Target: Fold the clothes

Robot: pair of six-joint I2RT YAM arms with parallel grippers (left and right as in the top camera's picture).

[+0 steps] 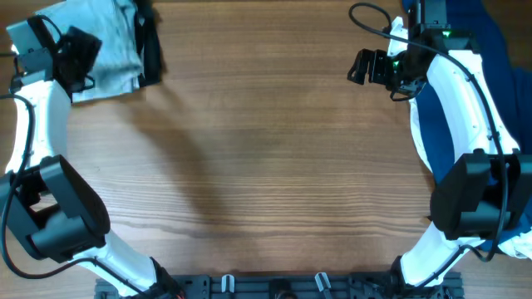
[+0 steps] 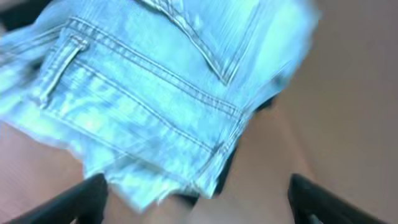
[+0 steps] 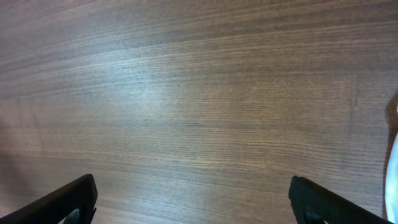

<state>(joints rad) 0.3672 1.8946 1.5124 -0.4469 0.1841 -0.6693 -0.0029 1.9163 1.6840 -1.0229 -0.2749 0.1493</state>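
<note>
Pale blue denim shorts (image 1: 106, 48) lie folded at the table's far left corner, on top of a black garment (image 1: 150, 50). In the left wrist view the shorts (image 2: 149, 93) fill the upper frame, with seams and a belt loop showing. My left gripper (image 1: 79, 58) (image 2: 196, 202) is open and empty, above the shorts. My right gripper (image 1: 366, 66) (image 3: 193, 202) is open and empty above bare wood at the far right. A navy garment (image 1: 490, 58) lies at the right edge, partly under the right arm.
The wooden table (image 1: 266, 166) spreads between the two arms. A white patch of cloth (image 3: 393, 180) shows at the right edge of the right wrist view. A rack (image 1: 274, 286) runs along the table's front edge.
</note>
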